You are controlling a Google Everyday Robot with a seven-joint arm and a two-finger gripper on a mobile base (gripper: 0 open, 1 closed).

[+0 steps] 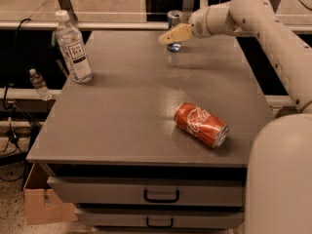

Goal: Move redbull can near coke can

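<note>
Dim warm light w/ tabletop (136, 96) glare below hand (165, 38) at back.

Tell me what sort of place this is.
Probably an office or lab workspace: a grey drawer cabinet serves as the table, with loose cables and a cardboard box on the floor beside it. The gripper hovers at the far edge by the redbull can.

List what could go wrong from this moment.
1. The redbull can stands upright near the far edge of the table, with the gripper right in front of it. A slightly off approach might tip it or push it off the back.
2. The coke can lies on its side near the front edge, so a bump during placement could set it rolling.
</note>
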